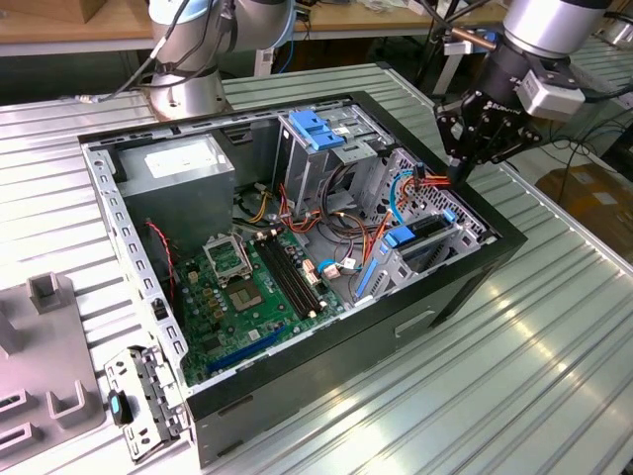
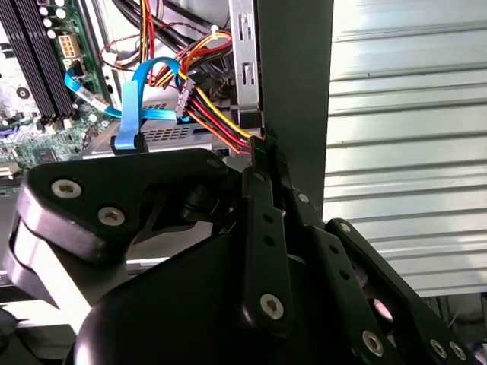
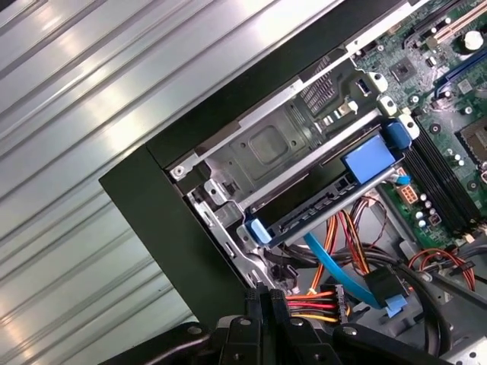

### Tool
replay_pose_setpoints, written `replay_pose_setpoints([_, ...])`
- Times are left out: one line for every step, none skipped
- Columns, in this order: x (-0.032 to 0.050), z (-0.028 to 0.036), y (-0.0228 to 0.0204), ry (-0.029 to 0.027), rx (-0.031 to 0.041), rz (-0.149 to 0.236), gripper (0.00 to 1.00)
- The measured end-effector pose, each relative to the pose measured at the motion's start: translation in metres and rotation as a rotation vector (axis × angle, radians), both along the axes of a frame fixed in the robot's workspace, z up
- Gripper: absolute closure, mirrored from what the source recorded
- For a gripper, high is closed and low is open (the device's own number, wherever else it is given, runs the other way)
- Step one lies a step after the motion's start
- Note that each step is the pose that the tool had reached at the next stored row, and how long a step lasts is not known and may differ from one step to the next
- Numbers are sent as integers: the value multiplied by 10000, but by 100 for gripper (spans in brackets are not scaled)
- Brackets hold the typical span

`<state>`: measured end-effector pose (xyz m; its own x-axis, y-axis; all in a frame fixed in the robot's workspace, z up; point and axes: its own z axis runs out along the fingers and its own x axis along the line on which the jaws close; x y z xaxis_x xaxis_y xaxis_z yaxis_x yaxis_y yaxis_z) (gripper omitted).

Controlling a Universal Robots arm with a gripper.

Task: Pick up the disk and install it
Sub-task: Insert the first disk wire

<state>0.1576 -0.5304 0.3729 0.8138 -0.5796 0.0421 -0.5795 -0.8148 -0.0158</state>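
The disk [image 1: 427, 232] sits edge-on in the drive cage at the exterior view's right side of the open computer case [image 1: 326, 361], with blue rails at both ends. In the first wrist view the disk [image 3: 319, 201] is a dark slab in the metal slot, with a blue tab [image 3: 370, 160] on it. My gripper [image 1: 458, 176] hangs just above the case's wall beside the cage. Its fingers [image 3: 262, 304] are closed on a red, yellow and black power cable [image 3: 312, 304]. Those fingertips [image 2: 259, 156] are also at the case wall.
A grey power-supply box [image 1: 183, 168] fills the case's far corner, with the motherboard [image 1: 247, 287] beside it. A blue latch [image 1: 318, 129] tops the tall metal cage. Loose cables and a blue data cable [image 2: 133, 106] lie near the cage. A metal bracket [image 1: 138, 401] lies on the ribbed table.
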Motion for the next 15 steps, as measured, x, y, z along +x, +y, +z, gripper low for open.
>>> replay_pose_setpoints([-6, -1, 0, 0, 0, -38, 84])
replay_pose_setpoints([-12, -2, 0, 0, 0, -82, 84])
replay_pose_setpoints([-19, -3, 0, 0, 0, -123, 84])
replay_pose_setpoints([-42, -6, 0, 0, 0, -261, 84])
replay_pose_setpoints([-49, -7, 0, 0, 0, -301, 84])
replay_pose_setpoints([-55, -8, 0, 0, 0, -344, 84])
replay_pose_setpoints([-62, -10, 0, 0, 0, -385, 84])
replay_pose_setpoints([-67, -10, 0, 0, 0, -422, 84])
replay_pose_setpoints([-74, -11, 0, 0, -1, -467, 84])
replay_pose_setpoints([-80, -13, 0, 0, 0, -510, 84])
replay_pose_setpoints([-89, -15, 0, 0, 1, -591, 84])
replay_pose_setpoints([-93, -17, 0, 0, 1, -641, 84])
replay_pose_setpoints([-97, -19, 0, 0, 1, -701, 84])
replay_pose_setpoints([-101, -21, 0, 0, 0, -766, 84])
replay_pose_setpoints([-106, -23, 0, 0, 0, -817, 84])
